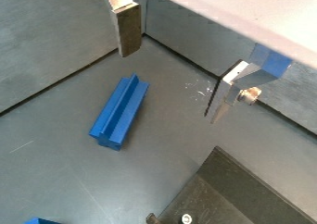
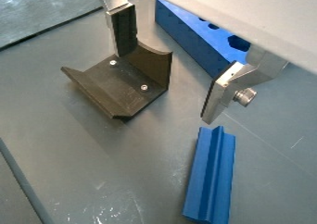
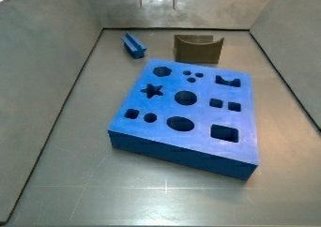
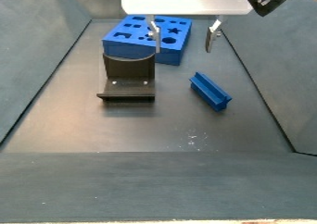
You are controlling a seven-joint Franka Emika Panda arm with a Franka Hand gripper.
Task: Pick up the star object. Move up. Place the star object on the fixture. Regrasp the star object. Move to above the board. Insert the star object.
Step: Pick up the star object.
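Observation:
The star object is a small blue peg with a ridged profile, lying flat on the grey floor, free of any grip. My gripper hangs open above the floor with nothing between its silver fingers. In a side view it hovers above and between the fixture and the peg, higher than both. The fixture is a dark notched bracket standing beside the board. In a side view the star object lies left of the fixture, behind the board.
The board is a thick blue slab with star, round, oval and square holes. Grey walls enclose the floor on all sides. A dark raised edge shows near the peg in a wrist view.

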